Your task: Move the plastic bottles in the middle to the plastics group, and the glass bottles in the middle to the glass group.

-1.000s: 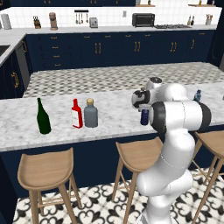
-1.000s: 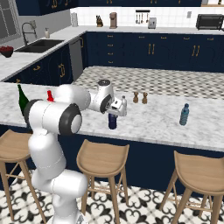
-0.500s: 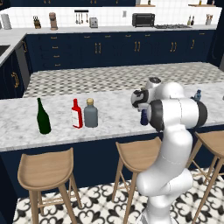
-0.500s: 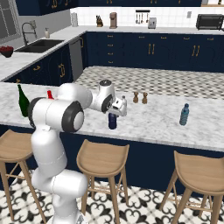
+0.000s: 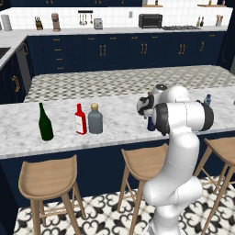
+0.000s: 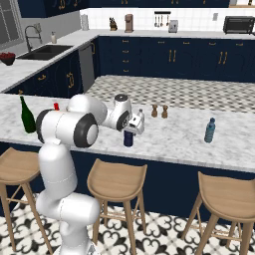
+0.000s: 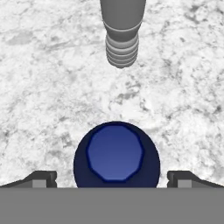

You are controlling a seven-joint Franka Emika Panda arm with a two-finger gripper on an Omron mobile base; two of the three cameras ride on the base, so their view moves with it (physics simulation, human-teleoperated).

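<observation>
Looking down in the hand view, the dark navy plastic bottle stands upright between my wide-apart fingertips, which do not touch it. My gripper is open, just above the bottle's top. The slim clear-whitish bottle stands just beyond it. From the base, the gripper hovers over the navy bottle, which the arm partly hides in the left base view. The squat grey glass bottle stands beside the red flat bottle and the green wine bottle. The grey-blue bottle stands alone to the right.
Two small brown-topped shakers stand behind the navy bottle on the marble island counter. Wooden stools line the counter's near edge. A second counter with a sink lies at the far left.
The hand has sunk slightly toward the navy bottle. The bottles have not moved, and the jaws have stayed open.
</observation>
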